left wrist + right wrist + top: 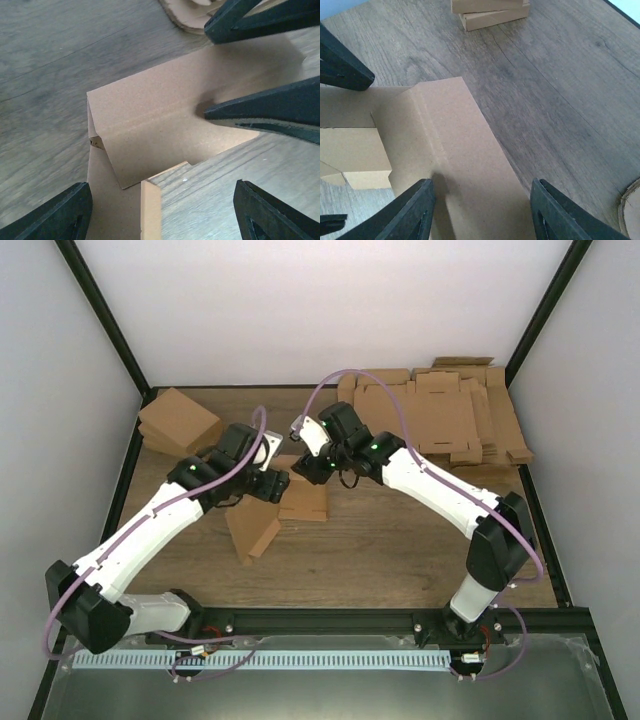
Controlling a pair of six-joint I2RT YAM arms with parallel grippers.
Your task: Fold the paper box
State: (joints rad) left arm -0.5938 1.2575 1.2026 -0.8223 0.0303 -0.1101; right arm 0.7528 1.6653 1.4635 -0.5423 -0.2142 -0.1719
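We see the paper box (252, 530) lying half folded in the middle of the wooden surface (400, 550), between the two arms. The left end effector (160, 186) hovers over it with its fingers wide apart and holds nothing. The right end effector (481, 182) has its fingers apart too, and both fingertips are above the box. A pile of flat sheets (440, 415) lies at the far right, and some folded boxes (178, 420) at the far left.

Left hand (271, 484), right hand (310, 469) above paper box (250, 530)
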